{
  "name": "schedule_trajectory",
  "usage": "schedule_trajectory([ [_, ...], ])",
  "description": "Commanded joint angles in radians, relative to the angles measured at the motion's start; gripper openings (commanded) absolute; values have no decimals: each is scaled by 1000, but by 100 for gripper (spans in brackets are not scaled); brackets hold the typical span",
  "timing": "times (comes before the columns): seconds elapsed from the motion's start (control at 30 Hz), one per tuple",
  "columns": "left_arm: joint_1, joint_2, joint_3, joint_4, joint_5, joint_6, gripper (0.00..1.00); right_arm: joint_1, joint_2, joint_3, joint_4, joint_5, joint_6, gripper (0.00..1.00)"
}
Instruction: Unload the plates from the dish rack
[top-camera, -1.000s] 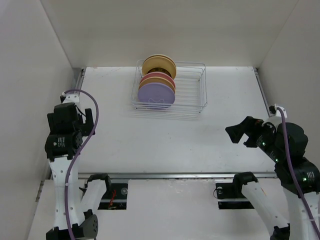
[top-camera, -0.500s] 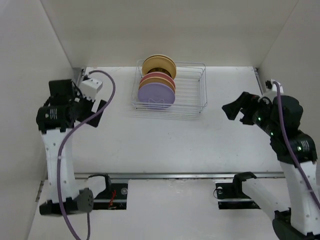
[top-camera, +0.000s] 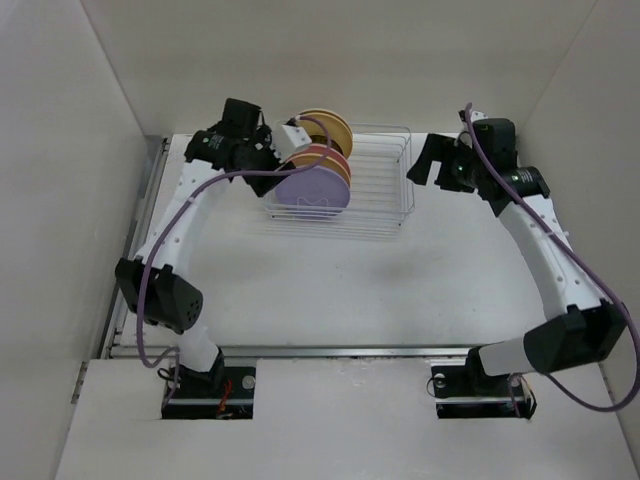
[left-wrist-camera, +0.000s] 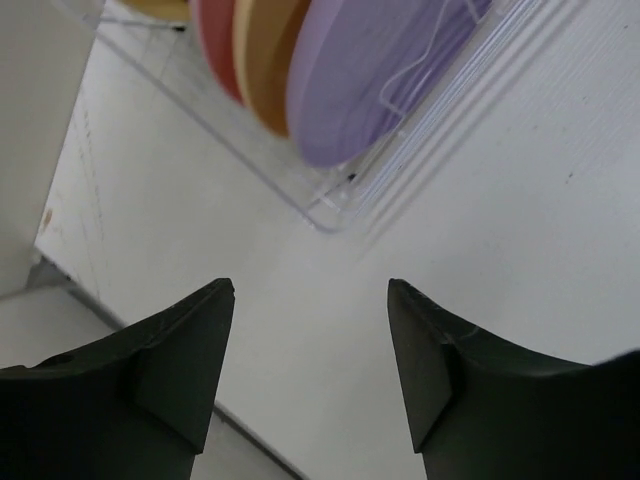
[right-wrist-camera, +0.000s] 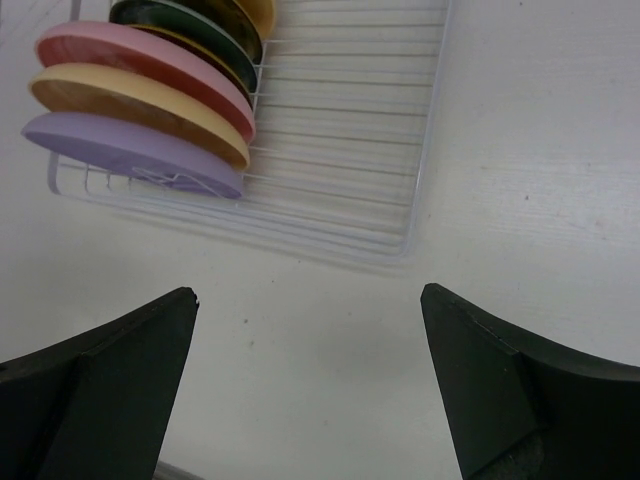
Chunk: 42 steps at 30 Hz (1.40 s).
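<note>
Between the fingers of the left end effector (left-wrist-camera: 311, 300) nothing is held: the jaws stand apart and empty, pointed down at the table (top-camera: 350, 290) just short of the near left corner of the dish rack (top-camera: 385, 185). The right end effector (right-wrist-camera: 308, 300) is likewise released, jaws spread wide and empty, hanging over the table off the rack's right end.

All the plates (top-camera: 316, 160) remain in the rack. They stand on edge between the prongs, packed into its left part, with the lavender plate (top-camera: 313, 188) nearest the arm bases and the pink, yellow and dark ones behind it. The upright stacking exposes the rims. This probably explains the left unit's approach from the side, where the front plate's edge can be reached. The right unit faces the rack's bare wire section, probably to steady it or to wait its turn.

Compared with one second earlier, both arms have left the near corners of the table and extended to flank the rack. The left jaws appear narrower. Rack and plates have not shifted.
</note>
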Motion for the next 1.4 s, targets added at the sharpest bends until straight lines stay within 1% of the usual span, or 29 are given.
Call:
schedule_trajectory([
  [0.0,-43,96,75,105,57,-3,58,18,71,101,111,-35,-29,100],
  [0.03,-43,125,142,96,80,-20,58,18,88,110,111,-52,-29,100],
  [0.07,-43,151,169,96,124,-55,58,18,104,110,121,-61,-29,100],
  [0.1,-43,197,186,96,140,-72,58,18,125,110,134,-61,-29,100],
  [0.17,-43,239,213,119,167,-96,55,28,139,96,144,-70,-29,100],
  [0.2,-43,256,214,131,167,-118,53,28,139,86,145,-82,-29,100],
  [0.3,-43,316,243,179,167,-155,53,28,148,85,145,-92,-29,100],
  [0.4,-43,345,266,179,180,-164,51,28,148,85,145,-92,-38,100],
  [0.43,-43,354,266,179,190,-176,46,28,148,75,145,-92,-38,100],
  [0.63,-43,363,266,150,199,-195,24,28,148,66,134,-58,-58,100],
  [0.67,-43,372,266,150,177,-204,20,28,148,66,134,-58,-58,100],
  [0.7,-43,373,266,150,167,-204,9,28,148,66,134,-58,-58,100],
  [0.77,-43,373,275,150,132,-230,0,28,157,66,134,-58,-58,100],
  [1.1,-43,261,321,170,54,-219,0,28,176,96,125,-98,-58,100],
  [1.17,-43,245,321,170,54,-196,0,28,186,96,134,-119,-58,100],
  [1.37,-43,225,286,170,41,-196,0,37,208,96,146,-151,-58,100],
])
